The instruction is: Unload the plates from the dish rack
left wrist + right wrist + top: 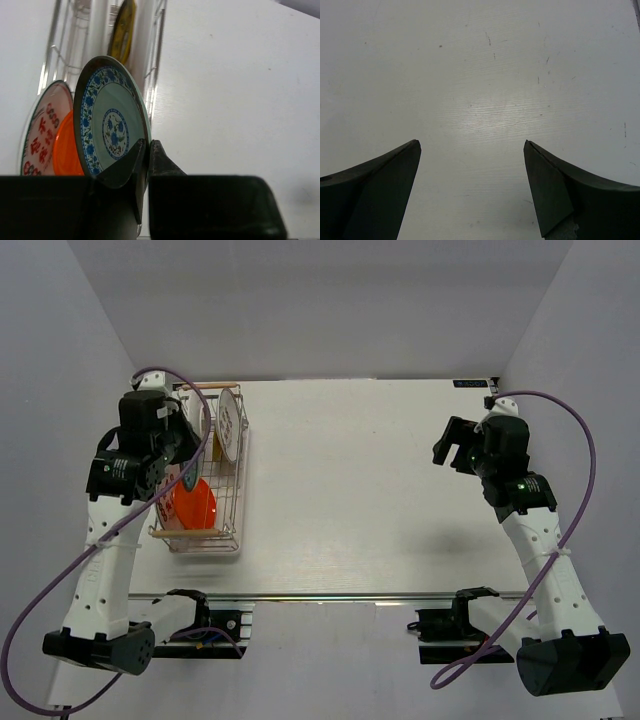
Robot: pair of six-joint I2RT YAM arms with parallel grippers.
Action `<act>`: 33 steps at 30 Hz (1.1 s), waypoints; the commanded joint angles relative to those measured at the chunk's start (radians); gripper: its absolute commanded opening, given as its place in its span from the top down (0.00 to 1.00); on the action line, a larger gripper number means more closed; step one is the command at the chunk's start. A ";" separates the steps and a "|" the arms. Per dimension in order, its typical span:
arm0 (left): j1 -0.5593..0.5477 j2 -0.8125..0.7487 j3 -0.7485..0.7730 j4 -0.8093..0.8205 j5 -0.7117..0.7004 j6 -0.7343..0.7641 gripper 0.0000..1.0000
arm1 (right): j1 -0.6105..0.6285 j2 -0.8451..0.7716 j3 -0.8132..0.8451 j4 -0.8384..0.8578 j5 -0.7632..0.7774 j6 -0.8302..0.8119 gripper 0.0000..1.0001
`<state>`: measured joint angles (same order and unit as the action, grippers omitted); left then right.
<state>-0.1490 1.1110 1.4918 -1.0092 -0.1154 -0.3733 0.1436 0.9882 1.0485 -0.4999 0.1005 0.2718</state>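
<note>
Plates (193, 505) stand in rack (205, 542) (left on table (380, 490)).

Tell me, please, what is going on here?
The left gripper is shut on the rim of the blue patterned plate, held upright at the dish rack. The orange plate, the white plate with red marks and a yellowish plate stand in the rack. The right gripper hangs open over the table.

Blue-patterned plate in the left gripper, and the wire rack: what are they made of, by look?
Small round blue-patterned plate: glossy face, crisp printed floral rim; glazed ceramic or melamine, cannot tell which. Rectangular silver wire dish rack: thin bright metal wire, likely chromed or stainless. Its light rod handles: pale matte, look like bare wood.
</note>
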 commanded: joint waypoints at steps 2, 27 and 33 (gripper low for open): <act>-0.004 0.023 0.047 0.079 0.172 0.043 1.00 | -0.001 -0.011 0.002 0.018 -0.041 -0.023 0.11; -0.263 0.416 0.125 0.364 0.602 0.120 1.00 | 0.007 0.342 0.273 -0.034 -0.590 0.157 0.11; -0.441 0.607 0.364 0.229 0.283 0.177 1.00 | 0.014 0.467 0.477 -0.160 -0.506 0.188 0.11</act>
<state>-0.5270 1.6978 1.7893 -0.6685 0.3748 -0.2455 0.1516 1.4239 1.4361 -0.5678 -0.4633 0.4232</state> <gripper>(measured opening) 0.164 0.889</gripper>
